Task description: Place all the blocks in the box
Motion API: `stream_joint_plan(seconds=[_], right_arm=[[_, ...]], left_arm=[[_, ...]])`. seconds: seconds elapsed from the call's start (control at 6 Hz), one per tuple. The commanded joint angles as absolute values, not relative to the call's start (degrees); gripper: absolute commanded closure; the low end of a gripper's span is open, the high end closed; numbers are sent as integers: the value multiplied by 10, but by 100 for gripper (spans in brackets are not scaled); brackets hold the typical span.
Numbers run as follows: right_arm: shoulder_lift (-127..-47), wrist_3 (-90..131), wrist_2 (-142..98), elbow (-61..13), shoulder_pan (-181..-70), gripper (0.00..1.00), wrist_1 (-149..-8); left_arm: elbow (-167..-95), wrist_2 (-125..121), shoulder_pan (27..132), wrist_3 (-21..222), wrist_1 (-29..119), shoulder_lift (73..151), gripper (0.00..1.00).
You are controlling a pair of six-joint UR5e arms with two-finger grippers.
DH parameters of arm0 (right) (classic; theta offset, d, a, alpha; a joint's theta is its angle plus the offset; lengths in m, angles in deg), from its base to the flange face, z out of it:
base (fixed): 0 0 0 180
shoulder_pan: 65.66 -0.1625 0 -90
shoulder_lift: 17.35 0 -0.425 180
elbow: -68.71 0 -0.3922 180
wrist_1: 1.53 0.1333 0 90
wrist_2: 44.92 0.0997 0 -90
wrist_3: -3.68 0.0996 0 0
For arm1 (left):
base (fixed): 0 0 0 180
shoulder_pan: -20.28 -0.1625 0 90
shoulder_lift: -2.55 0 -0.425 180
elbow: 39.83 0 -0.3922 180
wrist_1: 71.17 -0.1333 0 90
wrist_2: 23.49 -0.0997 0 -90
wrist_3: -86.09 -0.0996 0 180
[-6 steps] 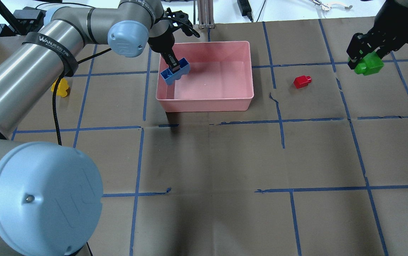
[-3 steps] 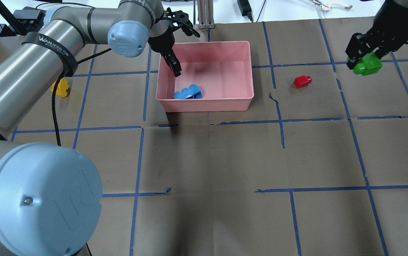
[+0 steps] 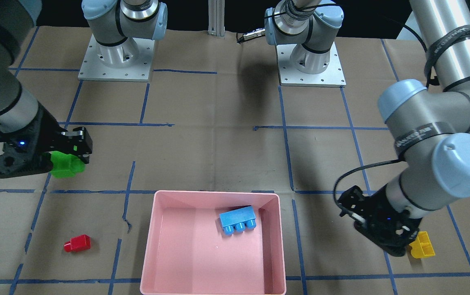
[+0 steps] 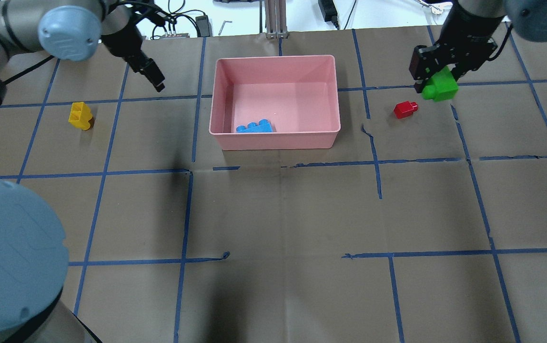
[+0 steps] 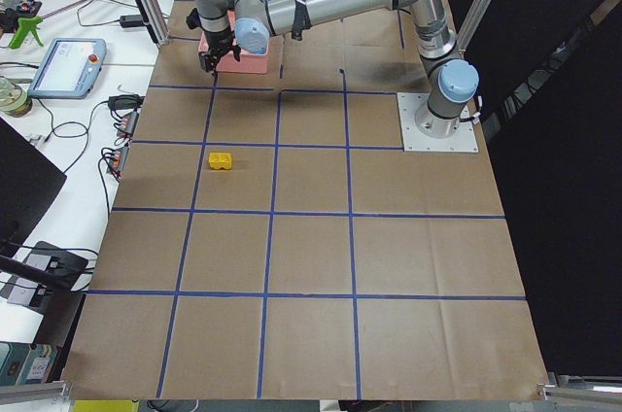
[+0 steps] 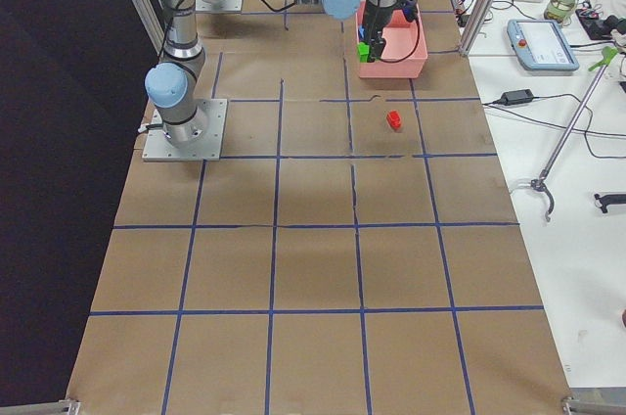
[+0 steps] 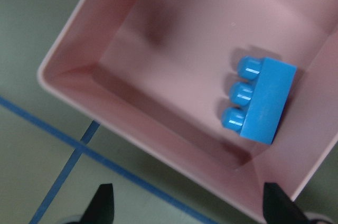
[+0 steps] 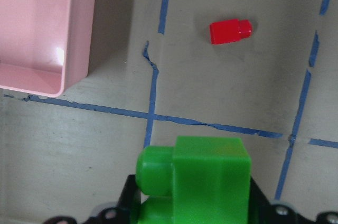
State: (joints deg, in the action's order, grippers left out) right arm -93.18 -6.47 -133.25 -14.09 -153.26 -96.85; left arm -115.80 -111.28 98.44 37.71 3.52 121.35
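We list first the left gripper [image 4: 157,83], its fingertips [image 7: 104,205] spread wide with nothing between them, hanging over the table [image 4: 278,214] outside the box [image 4: 276,57]. In the overhead view the box lies at 4 o'clock from it. The yellow brick [image 4: 80,116] lies at 8 o'clock, apart from it, on the brown paper. Second, we list the right gripper [image 4: 433,82], clamped on the green brick [image 4: 441,88], whose studs point toward 9 o'clock in the wrist view. From this gripper the red brick [image 4: 405,109] lies near at 8 o'clock, on its side on the paper. The box stands farther off at 9 o'clock. Inside the box we count one item, the light-blue brick [image 4: 254,127], on its side on the floor. It is close against the wall nearest the robot, toward that wall's 9 o'clock end. Blue tape lines [image 4: 378,176] cross the paper around all entries.
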Motion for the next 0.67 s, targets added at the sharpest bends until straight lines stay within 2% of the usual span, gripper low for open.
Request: stream_joint_plan(seconds=[0.0, 0.5], right_arm=[[-896, 73, -1332, -135, -1635, 60, -1027], [-780, 139, -1329, -87, -1680, 60, -1092]], left_arm=[[-1181, -1116, 884, 384, 13, 1226, 1], [-1166, -1143, 860, 452, -50, 1284, 1]])
